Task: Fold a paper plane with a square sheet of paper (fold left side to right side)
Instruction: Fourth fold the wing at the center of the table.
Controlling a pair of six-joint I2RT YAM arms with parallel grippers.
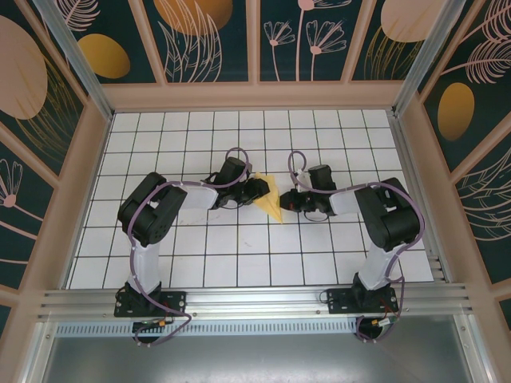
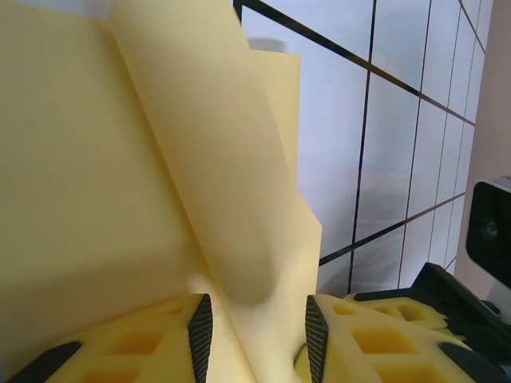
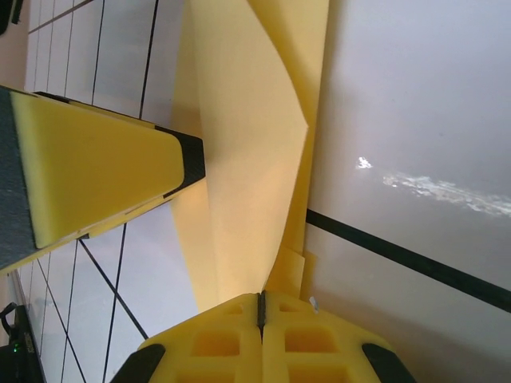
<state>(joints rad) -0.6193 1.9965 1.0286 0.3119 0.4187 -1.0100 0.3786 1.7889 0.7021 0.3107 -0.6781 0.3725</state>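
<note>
Top external view: closest to us, the two arms rise from the near edge of the table (image 1: 239, 255) and bend inward. Their wrists meet around the middle of the white grid. Between them lies the yellow paper (image 1: 272, 198), already narrowed to a pointed wedge. Its long axis runs near to far, leaning a little sideways. The sharp tip points toward the near edge and the broad end faces the far wall. The left fingers (image 1: 257, 190) touch its left edge and the right fingers (image 1: 294, 201) pinch its right edge, near the tip.

In the left wrist view we see the left fingers (image 2: 200, 331) standing apart, released. A curled flap of the yellow paper (image 2: 96, 183) rises through the gap between them, and the rest of the sheet spreads out to the left.

In the right wrist view we see the right fingers (image 3: 231, 343) clenched, their pads pressed together. A narrow edge of the yellow paper (image 3: 247, 175) runs down into the seam between them, so they are grasping it. From there the paper lifts off the table and widens away from us. One of the left fingers (image 3: 104, 163) comes in from the left, just beside the paper.
</note>
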